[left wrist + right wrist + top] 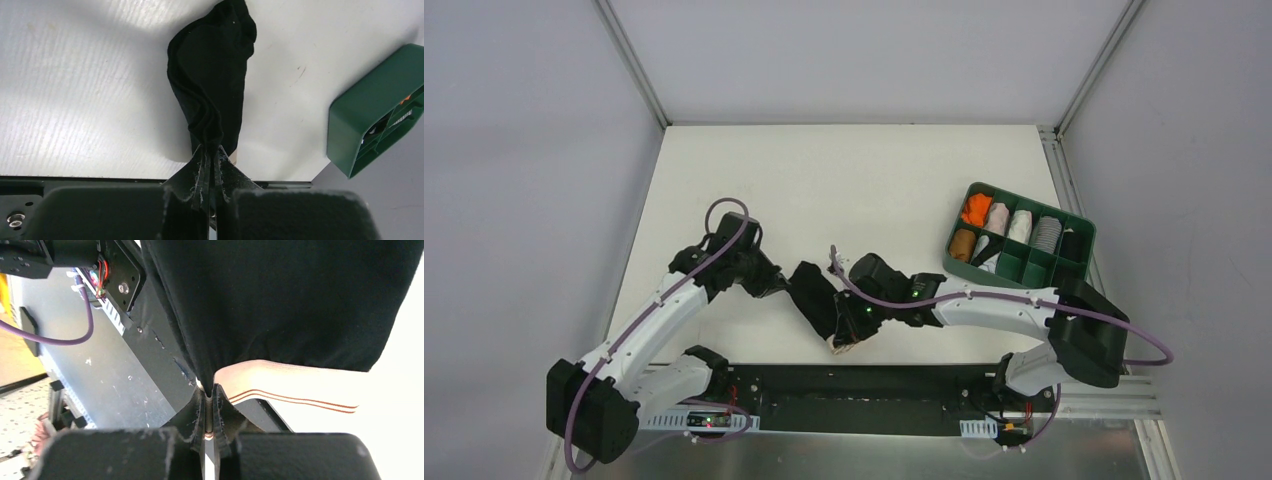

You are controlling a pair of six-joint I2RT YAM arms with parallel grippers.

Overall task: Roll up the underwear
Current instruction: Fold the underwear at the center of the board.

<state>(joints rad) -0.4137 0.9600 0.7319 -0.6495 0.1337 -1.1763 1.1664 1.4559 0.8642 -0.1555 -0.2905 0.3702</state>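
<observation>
The black underwear (816,300) with a pale beige waistband (290,382) hangs stretched between both grippers, near the table's front edge. My left gripper (776,284) is shut on a bunched black fabric end (210,100); the fabric trails away from its fingertips (210,150). My right gripper (849,335) is shut on the waistband end, with the waistband pinched between its fingers (209,395) and the black cloth (280,300) filling the view above it.
A green compartment tray (1024,268) stands at the right with orange, white, grey and brown rolled garments in it; its corner shows in the left wrist view (370,130). The black base rail (864,395) runs along the table's front edge.
</observation>
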